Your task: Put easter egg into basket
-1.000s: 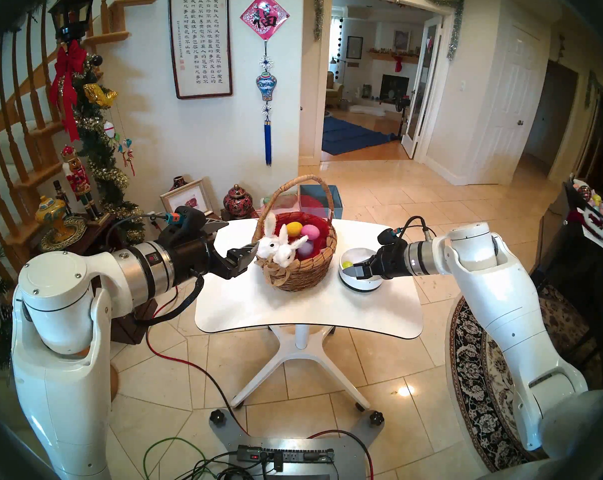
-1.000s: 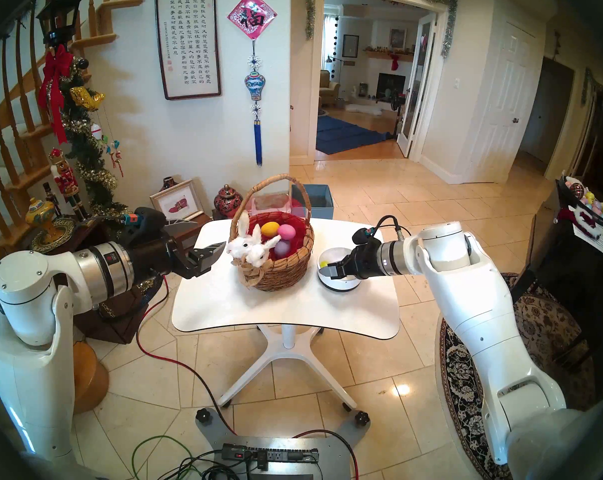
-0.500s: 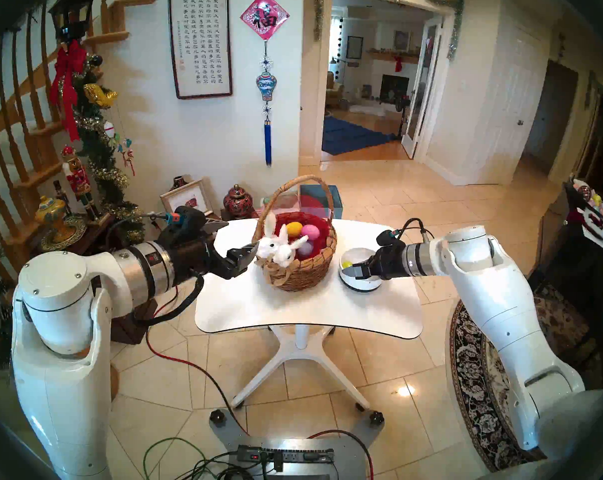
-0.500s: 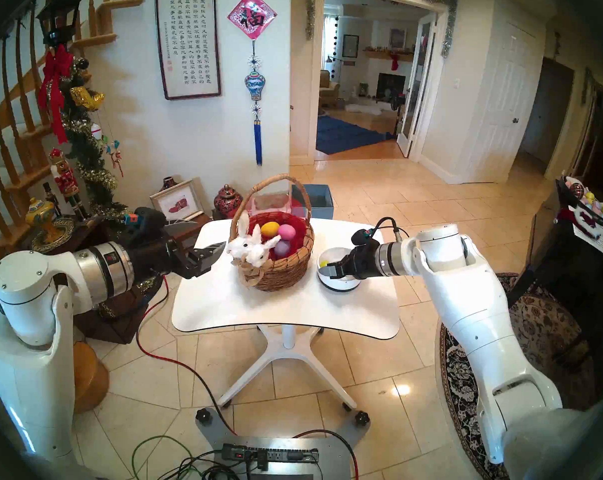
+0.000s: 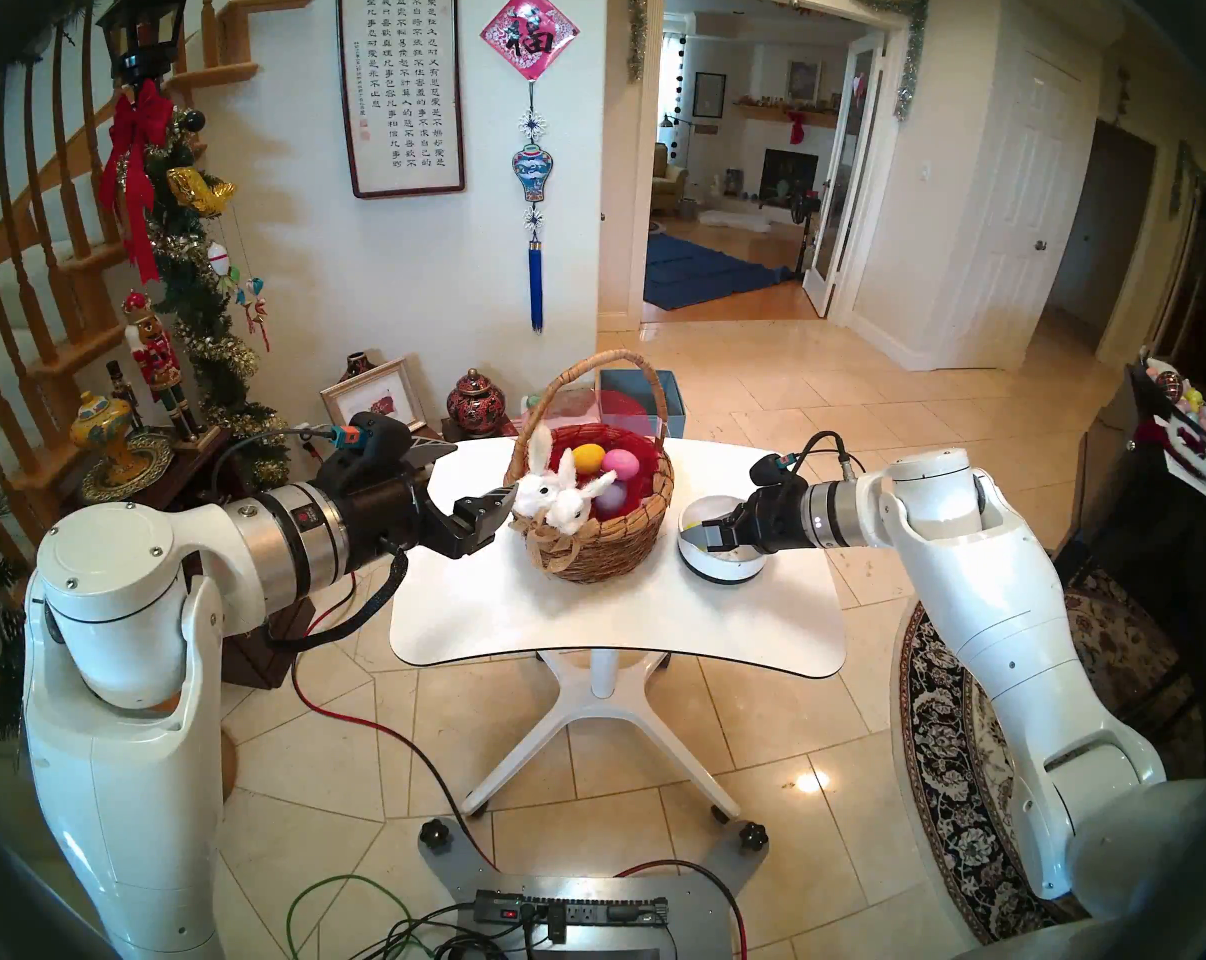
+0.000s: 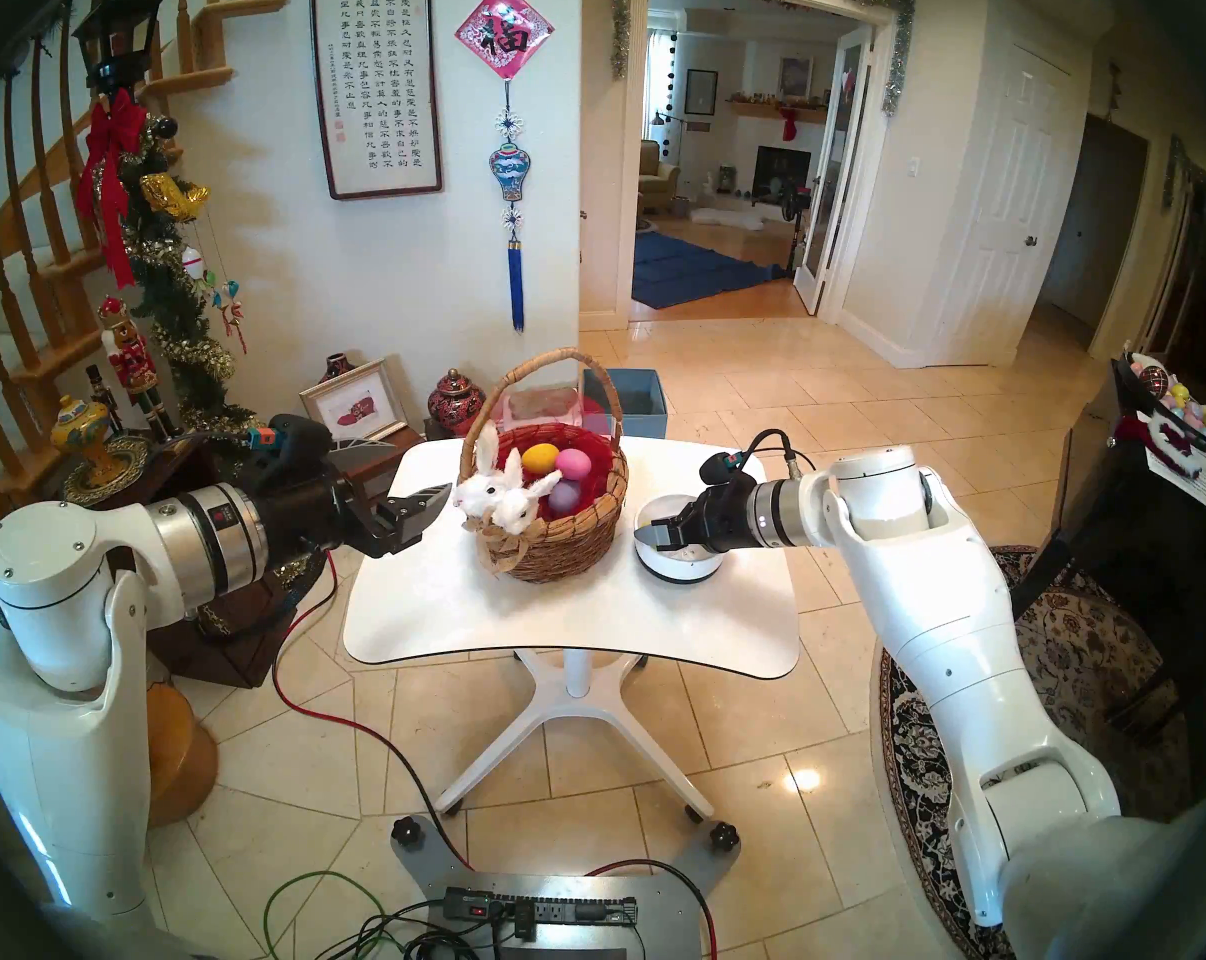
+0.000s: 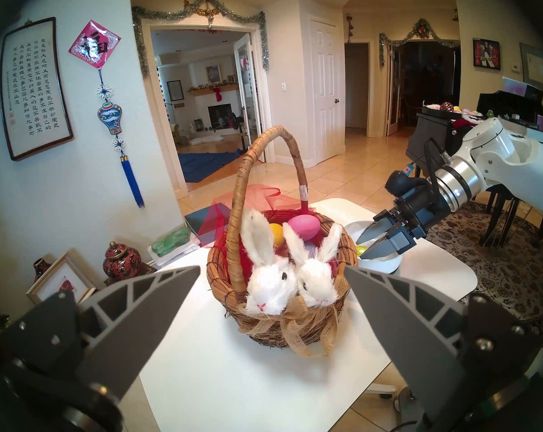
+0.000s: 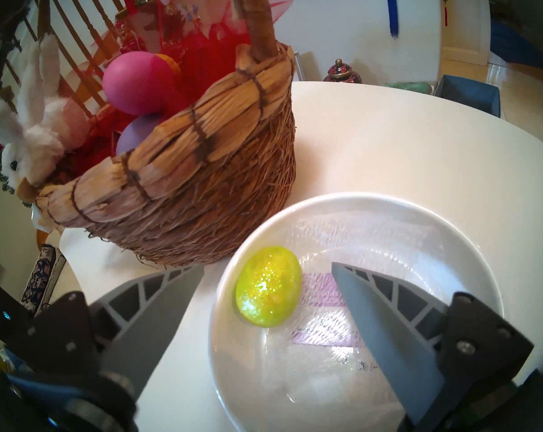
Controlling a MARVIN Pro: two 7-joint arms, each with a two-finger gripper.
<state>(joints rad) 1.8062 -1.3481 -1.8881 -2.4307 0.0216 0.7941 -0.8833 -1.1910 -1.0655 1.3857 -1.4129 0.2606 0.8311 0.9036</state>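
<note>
The brown wicker basket [image 5: 607,543] with two white plush bunnies [image 5: 552,498], a burlap bow and red lining stands on the white table [image 5: 621,626]. It holds a yellow [image 5: 586,456], a pink [image 5: 619,463] and a purple egg [image 5: 610,498]. A glittery yellow-green egg [image 8: 268,286] lies in the white bowl [image 8: 420,235] right of the basket [image 8: 201,188]. My right gripper [image 8: 266,264] is open, low over the bowl [image 5: 721,571], with one finger on each side of the egg and neither touching it. My left gripper [image 7: 271,267] is open and empty, just left of the basket [image 7: 264,325].
A blue box [image 5: 669,390] stands on the floor behind the table. A dark side table with vases and nutcrackers [image 5: 150,446] is at the left. A power strip and cables [image 5: 565,913] lie in front. A patterned rug [image 5: 967,764] and a black piano [image 5: 1154,522] are at the right.
My right gripper has barely moved over the bowl, and its fingers flank the yellow-green egg. The left arm and basket have not moved.
</note>
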